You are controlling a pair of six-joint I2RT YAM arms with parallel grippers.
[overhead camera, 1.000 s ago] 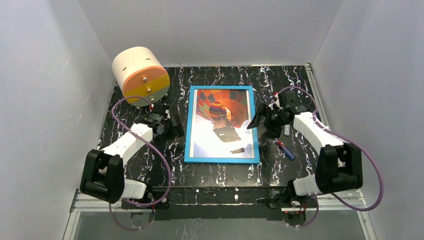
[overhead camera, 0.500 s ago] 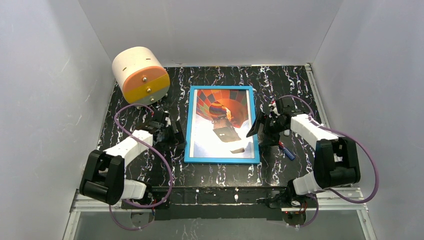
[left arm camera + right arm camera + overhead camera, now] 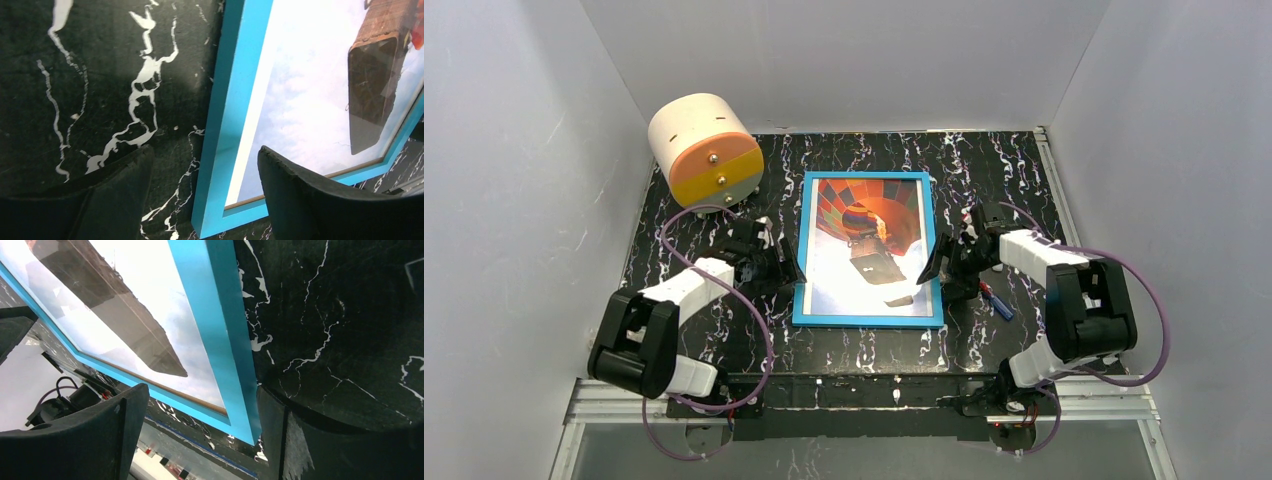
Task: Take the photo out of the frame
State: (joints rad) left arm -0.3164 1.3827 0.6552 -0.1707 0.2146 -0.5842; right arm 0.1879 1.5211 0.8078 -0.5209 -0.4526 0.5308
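Observation:
The bright blue frame (image 3: 867, 320) lies flat, face up, in the middle of the black marbled table. The hot-air balloon photo (image 3: 864, 240) sits inside it. My left gripper (image 3: 792, 270) is open and straddles the frame's left rail; in the left wrist view the rail (image 3: 225, 130) runs between my two fingers. My right gripper (image 3: 932, 268) is open and straddles the frame's right rail, seen in the right wrist view (image 3: 220, 335), one finger over the photo (image 3: 150, 320). Neither gripper holds anything.
A cream cylinder with an orange and grey face (image 3: 706, 150) lies at the back left. A small red and blue pen-like object (image 3: 996, 298) lies right of the frame by the right arm. White walls enclose the table on three sides.
Both grippers have moved down at the frame's left and right rails. The frame and photo have not moved.

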